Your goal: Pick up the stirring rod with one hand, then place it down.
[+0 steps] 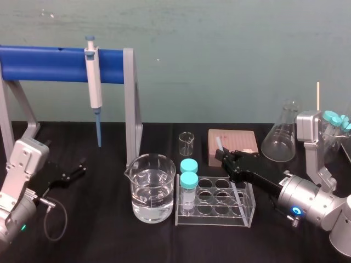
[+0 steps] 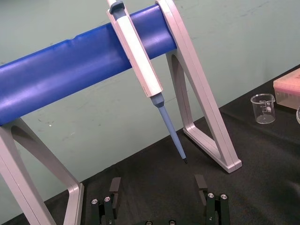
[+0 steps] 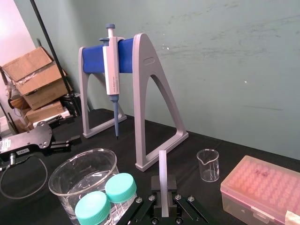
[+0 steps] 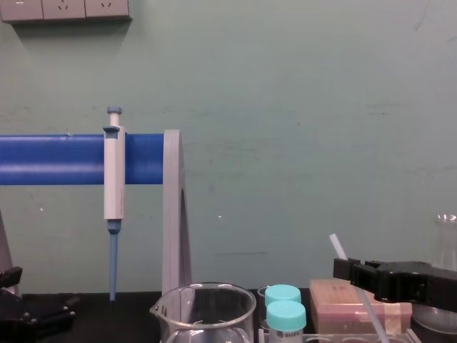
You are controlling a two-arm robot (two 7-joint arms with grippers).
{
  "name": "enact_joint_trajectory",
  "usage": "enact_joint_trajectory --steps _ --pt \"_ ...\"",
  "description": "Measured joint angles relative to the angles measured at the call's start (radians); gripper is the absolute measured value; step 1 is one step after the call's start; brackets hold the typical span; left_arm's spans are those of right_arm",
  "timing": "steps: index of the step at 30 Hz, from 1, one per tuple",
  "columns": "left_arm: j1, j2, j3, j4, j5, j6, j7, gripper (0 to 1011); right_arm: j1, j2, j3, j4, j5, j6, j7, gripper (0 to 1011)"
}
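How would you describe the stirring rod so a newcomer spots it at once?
Start at the clear tube rack right of the water beaker. Above it the right gripper clamps the stirring rod, tilted. Unlike the blue-tipped pipette, it is thin, whitish, translucent.

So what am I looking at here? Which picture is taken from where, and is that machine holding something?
It's a two-armed robot at a black lab table. One camera sits on its head looking down, one on its chest looking across, and one on each wrist. The right gripper is shut on the stirring rod, a thin whitish stick held tilted over the clear tube rack. The left gripper sits low at the robot's left, open and idle. On the table: a big beaker of water, two teal-capped vials in the rack, a small empty beaker, a pink box, a flask, and a pipette hanging on a blue stand.
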Motion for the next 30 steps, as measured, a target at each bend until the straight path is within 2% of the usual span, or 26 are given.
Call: enact_joint_trajectory --steps 8,15,24,28,30 --pt "0.0 0.0 0.0 0.0 0.0 0.0 0.0 1000 -0.003 0.003 0.0 -0.006 -0.007 -0.012 -0.002 67" --pt "0.0 0.0 0.0 0.0 0.0 0.0 0.0 1000 -0.029 0.01 0.014 -0.056 -0.055 -0.086 -0.031 68" --pt "0.0 0.0 0.0 0.0 0.0 0.0 0.0 1000 -0.065 0.022 0.039 -0.144 -0.197 -0.22 -0.103 67" --pt "0.0 0.0 0.0 0.0 0.0 0.0 0.0 1000 -0.076 0.013 0.053 -0.165 -0.276 -0.301 -0.15 68" --pt "0.0 0.0 0.0 0.0 0.0 0.0 0.0 1000 -0.079 0.006 0.058 -0.167 -0.299 -0.325 -0.165 68"
